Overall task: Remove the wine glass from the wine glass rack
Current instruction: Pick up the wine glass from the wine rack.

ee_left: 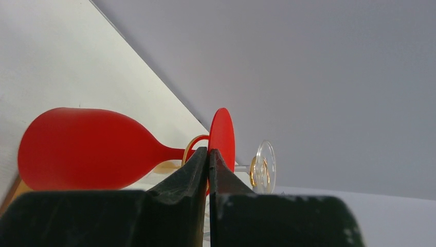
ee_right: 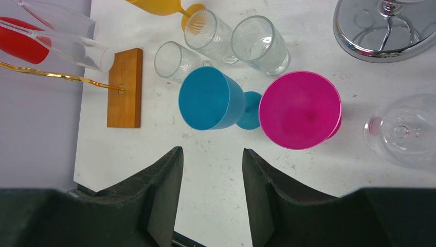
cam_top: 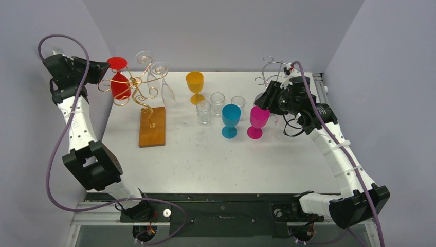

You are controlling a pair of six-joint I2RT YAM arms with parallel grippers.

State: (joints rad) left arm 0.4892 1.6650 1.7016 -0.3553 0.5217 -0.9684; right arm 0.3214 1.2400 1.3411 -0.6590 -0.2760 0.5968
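A red wine glass (cam_top: 120,85) hangs upside down on the gold wire rack (cam_top: 139,92), which stands on a wooden base (cam_top: 152,126) at the back left. My left gripper (cam_top: 102,70) is at the glass's round foot (cam_top: 117,63). In the left wrist view the gripper (ee_left: 208,150) is shut on the edge of the red foot (ee_left: 223,135), with the bowl (ee_left: 82,149) to the left. Clear glasses (cam_top: 157,72) hang on the same rack. My right gripper (ee_right: 212,150) is open and empty above the table, near a magenta glass (ee_right: 300,109).
A yellow goblet (cam_top: 195,82), a blue glass (cam_top: 231,119), the magenta glass (cam_top: 257,121) and three clear tumblers (cam_top: 204,111) stand mid-table. A silver wire rack (cam_top: 272,72) stands at the back right. A clear wine glass (ee_right: 406,128) is beside the magenta one.
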